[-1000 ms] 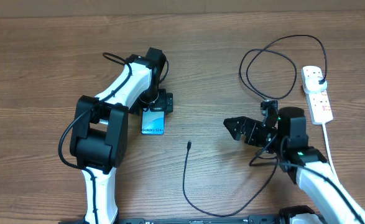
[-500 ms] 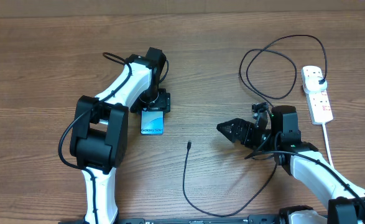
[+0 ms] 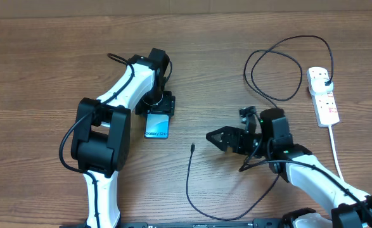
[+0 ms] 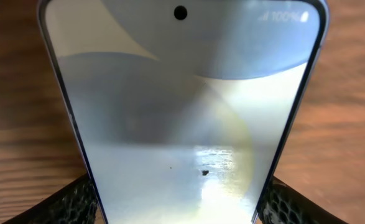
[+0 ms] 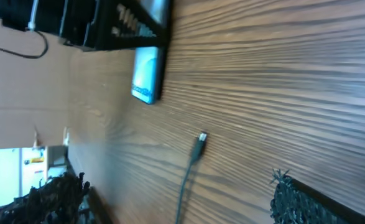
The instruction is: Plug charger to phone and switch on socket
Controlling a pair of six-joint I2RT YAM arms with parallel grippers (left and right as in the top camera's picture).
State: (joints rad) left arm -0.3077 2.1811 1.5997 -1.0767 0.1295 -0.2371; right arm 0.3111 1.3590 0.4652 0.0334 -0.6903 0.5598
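The left arm stretches across the wooden table (image 3: 40, 57), the left gripper (image 3: 158, 111) clamped on the sides of the phone (image 3: 156, 126). The left wrist view shows its glossy screen between ribbed black pads (image 4: 76, 202). The right arm bends low, the right gripper (image 3: 216, 137) spread wide near the plug tip (image 5: 201, 139) of the charger (image 3: 187, 180). Its thin black cable loops up to the white socket (image 3: 325, 104) — seen overhead.
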